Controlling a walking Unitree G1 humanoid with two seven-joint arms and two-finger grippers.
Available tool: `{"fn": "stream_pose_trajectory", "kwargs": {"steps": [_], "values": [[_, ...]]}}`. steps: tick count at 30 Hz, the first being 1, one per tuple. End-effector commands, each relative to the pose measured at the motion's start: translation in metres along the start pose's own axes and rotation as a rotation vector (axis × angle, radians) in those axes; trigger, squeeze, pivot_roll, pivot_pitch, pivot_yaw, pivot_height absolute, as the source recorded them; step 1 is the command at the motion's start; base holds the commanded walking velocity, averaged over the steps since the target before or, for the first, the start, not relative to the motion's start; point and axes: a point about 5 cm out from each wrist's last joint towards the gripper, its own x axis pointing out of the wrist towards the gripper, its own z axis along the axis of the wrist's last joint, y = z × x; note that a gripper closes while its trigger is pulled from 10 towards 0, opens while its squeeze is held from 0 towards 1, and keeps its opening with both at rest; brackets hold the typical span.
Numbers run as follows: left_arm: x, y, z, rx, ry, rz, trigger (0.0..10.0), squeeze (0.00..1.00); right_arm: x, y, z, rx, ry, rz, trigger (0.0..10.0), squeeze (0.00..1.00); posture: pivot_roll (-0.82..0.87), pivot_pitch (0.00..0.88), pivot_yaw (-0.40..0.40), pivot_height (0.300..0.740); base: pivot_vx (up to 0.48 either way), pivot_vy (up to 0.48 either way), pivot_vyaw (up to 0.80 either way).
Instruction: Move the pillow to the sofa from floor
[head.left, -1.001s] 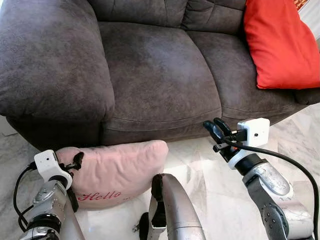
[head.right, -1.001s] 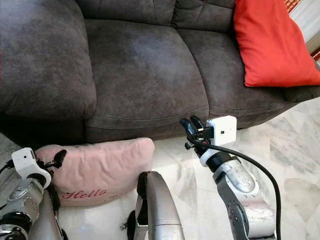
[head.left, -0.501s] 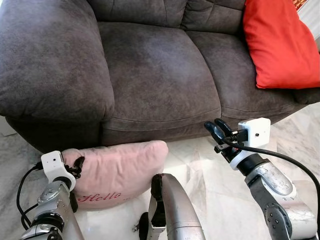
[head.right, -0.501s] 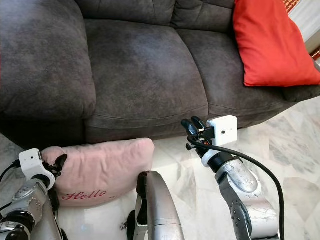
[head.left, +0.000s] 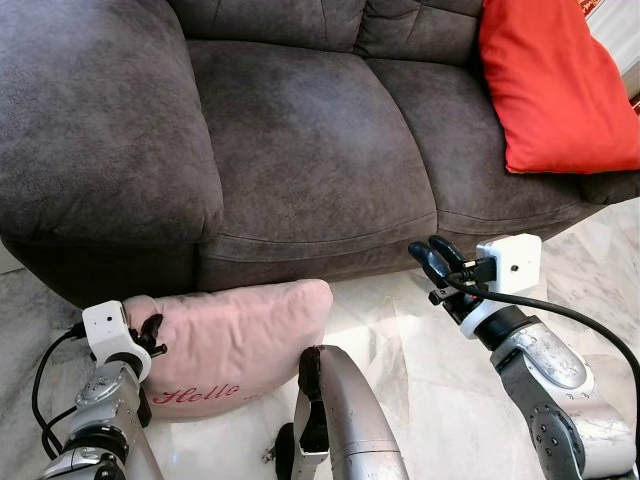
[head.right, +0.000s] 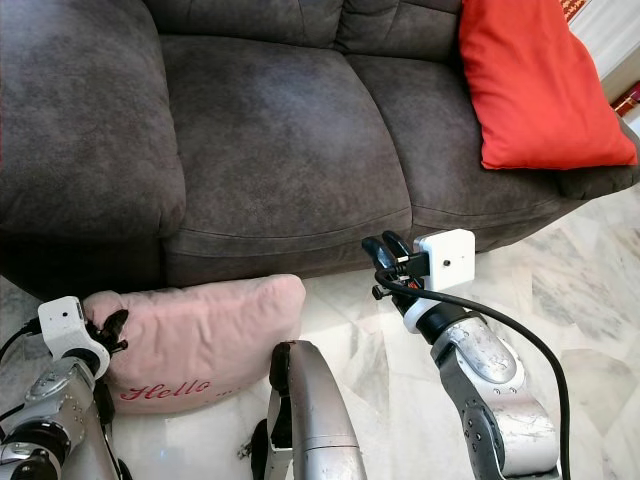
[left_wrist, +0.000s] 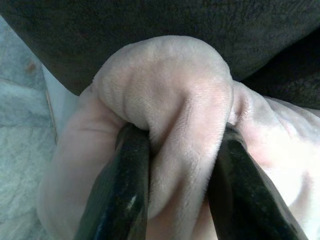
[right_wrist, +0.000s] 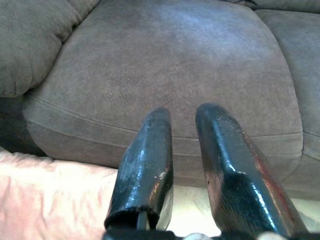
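A pale pink pillow (head.left: 235, 340) with red "Hello" lettering lies on the marble floor against the front of the dark grey sofa (head.left: 300, 140). My left gripper (head.left: 150, 331) is at the pillow's left corner. In the left wrist view its two black fingers (left_wrist: 125, 195) are shut on a bunched fold of the pillow (left_wrist: 175, 110). My right gripper (head.left: 432, 252) hovers above the floor to the right of the pillow, level with the sofa's front edge, shut with nothing between its fingers (right_wrist: 150, 155).
A red cushion (head.left: 555, 85) leans at the sofa's right end. The sofa's wide left armrest (head.left: 90, 130) bulges above the pillow. My own silver leg (head.left: 335, 410) stands just in front of the pillow. White marble floor (head.left: 400, 340) spreads to the right.
My left gripper has shifted slightly right and down onto the pillow's corner. The right gripper has hardly moved. The head view has tilted a little.
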Motion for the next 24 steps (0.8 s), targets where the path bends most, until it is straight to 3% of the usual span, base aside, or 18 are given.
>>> {"fn": "stream_pose_trajectory", "kwargs": {"steps": [1, 13, 15, 16, 17, 24], "values": [[-0.007, -0.011, -0.028, 0.013, 0.101, -0.050, 0.0, 0.00, -0.005, -0.007, -0.001, -0.006, 0.007, -0.030, 10.0, 0.00, -0.08, 0.234, -0.378, 0.502, 0.000, 0.000, 0.00], [-0.011, -0.024, -0.027, 0.085, 0.030, -0.134, 0.0, 0.00, 0.001, -0.003, -0.008, 0.017, 0.006, -0.038, 10.0, 0.00, -0.04, 0.224, -0.352, 0.502, 0.000, 0.000, 0.00], [-0.013, -0.030, -0.021, 0.153, -0.022, -0.154, 0.0, 0.00, 0.004, -0.002, -0.010, 0.026, 0.003, -0.044, 10.0, 0.00, -0.02, 0.211, -0.337, 0.502, 0.000, 0.000, 0.00], [-0.015, -0.035, -0.016, 0.176, -0.065, -0.170, 2.5, 0.00, 0.005, -0.002, -0.012, 0.033, 0.000, -0.049, 10.0, 0.00, 0.00, 0.200, -0.326, 0.502, 0.000, 0.000, 0.00], [-0.017, -0.040, -0.011, 0.202, -0.107, -0.185, 10.0, 0.00, 0.006, -0.002, -0.013, 0.040, -0.003, -0.055, 10.0, 0.00, 0.00, 0.196, -0.324, 0.502, 0.000, 0.000, 0.00], [-0.032, -0.059, 0.006, 0.259, -0.250, -0.239, 10.0, 0.00, 0.013, -0.002, -0.022, 0.063, -0.008, -0.083, 10.0, 0.00, 0.04, 0.155, -0.292, 0.502, 0.000, 0.000, 0.00]]}}
